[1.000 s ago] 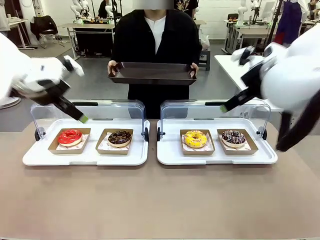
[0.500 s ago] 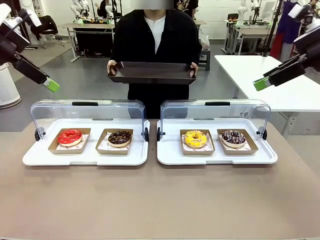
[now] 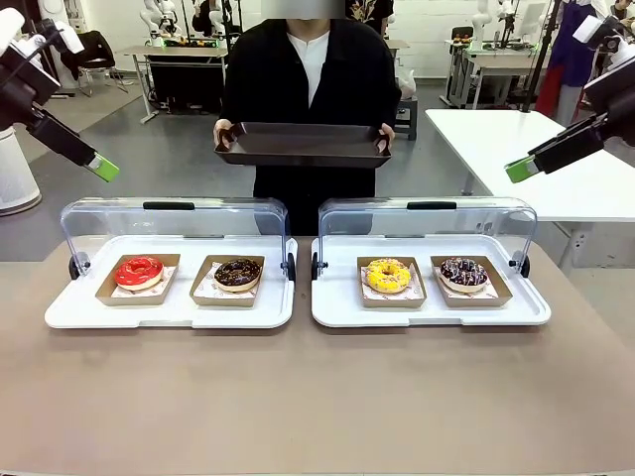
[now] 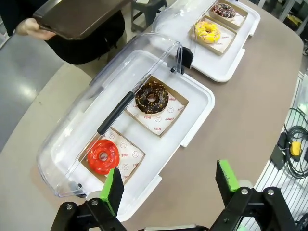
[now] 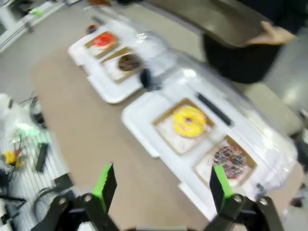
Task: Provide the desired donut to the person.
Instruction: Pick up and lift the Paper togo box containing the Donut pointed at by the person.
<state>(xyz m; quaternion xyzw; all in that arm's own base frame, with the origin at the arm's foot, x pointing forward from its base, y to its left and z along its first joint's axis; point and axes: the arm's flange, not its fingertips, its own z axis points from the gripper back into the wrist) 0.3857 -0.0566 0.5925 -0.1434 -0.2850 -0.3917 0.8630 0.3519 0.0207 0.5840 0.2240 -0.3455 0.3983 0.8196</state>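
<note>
Your left gripper (image 4: 170, 184) has lifted high and wide of the left clear domed lid (image 3: 174, 223), whose black handle it was beside a second ago. Its jaws are spread with nothing between them. That lid now appears to stand swung back behind the left white tray (image 3: 60, 315). This leaves the red glazed donut (image 3: 138, 270) and the chocolate donut (image 3: 238, 273) reachable in their cardboard trays.

Across the table, the person (image 3: 308, 69) holds a dark rectangular serving tray (image 3: 303, 144) in both hands, as before, and points at nothing. You cannot yet tell which donut is wanted.

On the right white tray (image 3: 327, 315), the yellow sprinkled donut (image 3: 388, 275) and the dark sprinkled donut (image 3: 463, 271) sit untouched.

Your right gripper (image 5: 161, 185) has likewise risen clear. Its jaws are parted and empty, and it is still moving.
</note>
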